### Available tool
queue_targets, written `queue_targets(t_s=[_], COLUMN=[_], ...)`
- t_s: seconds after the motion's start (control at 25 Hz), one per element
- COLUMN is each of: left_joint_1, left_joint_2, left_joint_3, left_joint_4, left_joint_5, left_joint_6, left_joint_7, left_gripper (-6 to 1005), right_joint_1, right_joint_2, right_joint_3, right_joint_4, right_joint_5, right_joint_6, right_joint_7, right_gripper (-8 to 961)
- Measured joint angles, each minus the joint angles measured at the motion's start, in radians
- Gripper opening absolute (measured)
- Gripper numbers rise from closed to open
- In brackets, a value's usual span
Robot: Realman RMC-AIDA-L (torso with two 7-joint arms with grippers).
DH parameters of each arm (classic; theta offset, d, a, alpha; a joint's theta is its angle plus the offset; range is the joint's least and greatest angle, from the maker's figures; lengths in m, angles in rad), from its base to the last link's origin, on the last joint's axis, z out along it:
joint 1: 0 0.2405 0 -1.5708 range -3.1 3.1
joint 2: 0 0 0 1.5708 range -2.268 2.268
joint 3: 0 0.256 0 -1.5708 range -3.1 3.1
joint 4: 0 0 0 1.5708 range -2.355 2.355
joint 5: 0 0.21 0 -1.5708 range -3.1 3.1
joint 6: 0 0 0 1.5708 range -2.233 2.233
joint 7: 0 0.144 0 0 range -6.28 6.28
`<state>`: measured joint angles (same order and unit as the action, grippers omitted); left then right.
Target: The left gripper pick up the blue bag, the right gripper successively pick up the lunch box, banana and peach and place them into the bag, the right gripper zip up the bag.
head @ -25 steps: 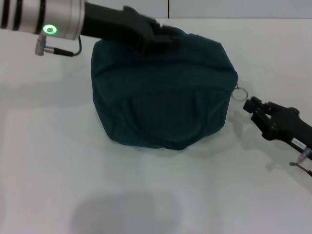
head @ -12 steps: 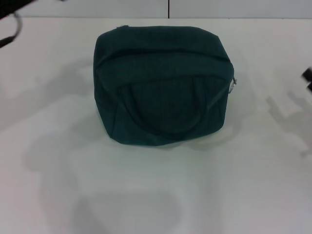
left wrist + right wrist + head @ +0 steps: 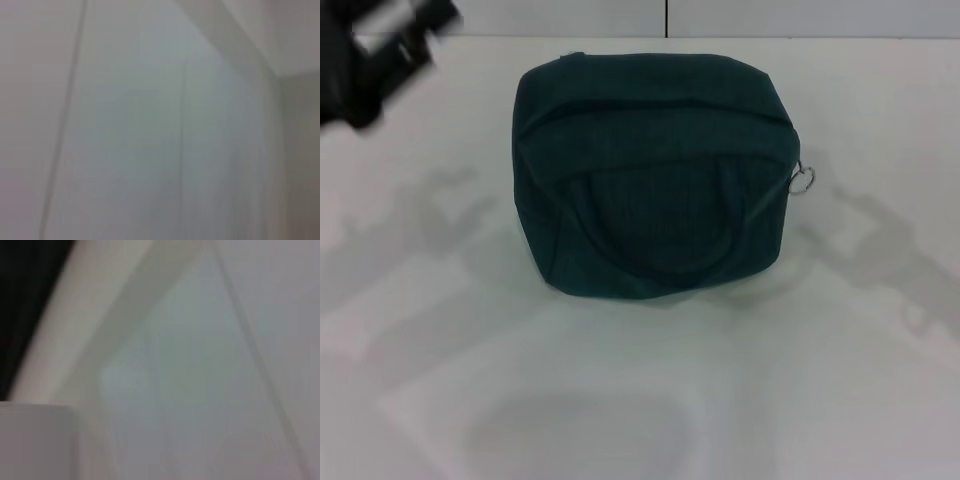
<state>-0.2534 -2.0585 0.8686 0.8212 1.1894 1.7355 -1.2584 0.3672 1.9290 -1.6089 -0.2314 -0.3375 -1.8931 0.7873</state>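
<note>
Blue bag [image 3: 655,170] sits on the white tabletop [image 3: 840,380], centre of the head view, slightly toward the top. Zipped shut along the top, carry handle lying flat in an arc on the front face. Metal zipper ring [image 3: 802,181] hangs off the bag's right edge, free, nothing touching it.

Left hand [image 3: 380,50] is in the upper left corner of the head view, blurred, well apart from the bag. Its fingers are partly spread. Right hand not visible in any view.

Nothing else stands on the tabletop near the bag, just soft shadows left and right of it. Wall with a dark vertical seam [image 3: 666,18] runs along the top edge.

Both wrist views show pale blurred surfaces, the right one also a dark area along its left side. No labels or readable writing anywhere.
</note>
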Motion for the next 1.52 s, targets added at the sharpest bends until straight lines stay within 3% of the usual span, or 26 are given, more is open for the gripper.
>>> queue_targets(t_s=[0.32, 0.36, 0.4, 0.52, 0.64, 0.72, 0.84, 0.96, 1.16, 1.32, 1.52], left_joint_1=[-0.012, -0.025, -0.025, -0.037, -0.046, -0.057, -0.069, -0.072, -0.070, -0.069, -0.068], left_joint_2=[-0.015, -0.015, -0.015, -0.015, -0.016, -0.016, -0.015, -0.015, -0.016, -0.017, -0.017], left_joint_3=[0.006, 0.006, 0.006, 0.006, 0.005, 0.003, 0.001, 0.001, 0.001, 0.001, 0.006], left_joint_4=[-0.031, -0.035, -0.035, -0.040, -0.046, -0.056, -0.064, -0.065, -0.065, -0.065, -0.065], left_joint_5=[0.201, 0.234, 0.234, 0.254, 0.273, 0.292, 0.313, 0.320, 0.321, 0.322, 0.322], left_joint_6=[0.036, 0.059, 0.059, 0.076, 0.075, 0.075, 0.074, 0.074, 0.075, 0.075, 0.076], left_joint_7=[0.000, -0.005, -0.005, -0.018, -0.027, -0.028, -0.028, -0.036, -0.043, -0.047, -0.052], left_gripper=[515, 515, 518, 525, 533, 620, 750, 801, 885, 885, 886], right_joint_1=[0.147, 0.211, 0.211, 0.289, 0.346, 0.366, 0.369, 0.365, 0.343, 0.305, 0.270], right_joint_2=[-0.139, -0.172, -0.172, -0.198, -0.204, -0.200, -0.184, -0.168, -0.133, -0.114, -0.112], right_joint_3=[0.005, 0.006, 0.006, 0.005, 0.005, 0.006, 0.007, 0.015, 0.134, 0.212, 0.239], right_joint_4=[-0.145, -0.151, -0.151, -0.160, -0.177, -0.190, -0.218, -0.236, -0.259, -0.322, -0.378], right_joint_5=[-0.273, -0.365, -0.365, -0.506, -0.626, -0.673, -0.710, -0.749, -0.864, -0.934, -0.952], right_joint_6=[0.076, 0.081, 0.081, 0.082, 0.096, 0.115, 0.150, 0.180, 0.183, 0.175, 0.173], right_joint_7=[0.313, 0.406, 0.406, 0.496, 0.548, 0.562, 0.572, 0.580, 0.583, 0.602, 0.627], right_gripper=[703, 704, 704, 705, 705, 706, 706, 706, 707, 706, 707])
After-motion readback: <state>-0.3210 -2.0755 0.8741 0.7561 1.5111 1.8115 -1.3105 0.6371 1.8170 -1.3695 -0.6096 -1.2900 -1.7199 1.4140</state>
